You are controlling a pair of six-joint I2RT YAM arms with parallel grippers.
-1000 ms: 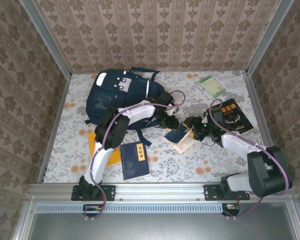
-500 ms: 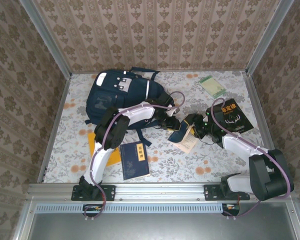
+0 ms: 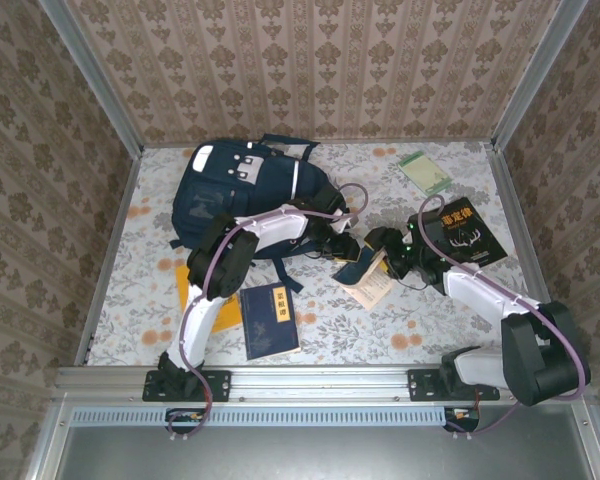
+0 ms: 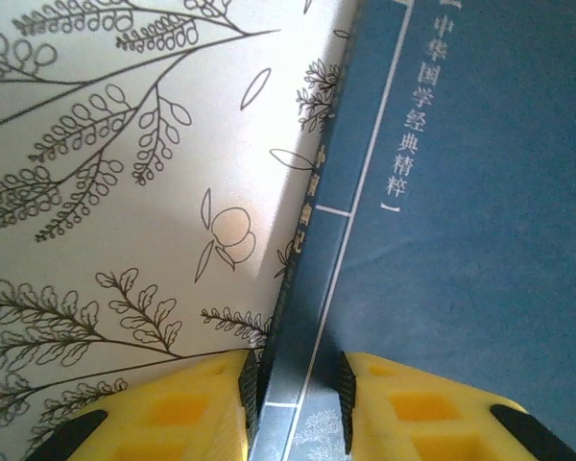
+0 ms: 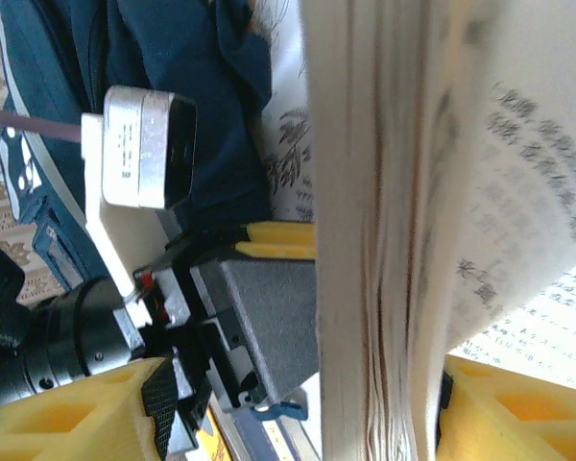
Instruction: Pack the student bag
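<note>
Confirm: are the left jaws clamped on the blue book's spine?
Yes, both yellow fingers press against either side of the blue book at its spine.

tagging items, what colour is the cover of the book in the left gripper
Dark blue book cover with white lettering, clearest in left wrist view.

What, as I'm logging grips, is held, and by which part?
The left gripper pinches the blue book at its spine; the right gripper, open, straddles its pages.
</note>
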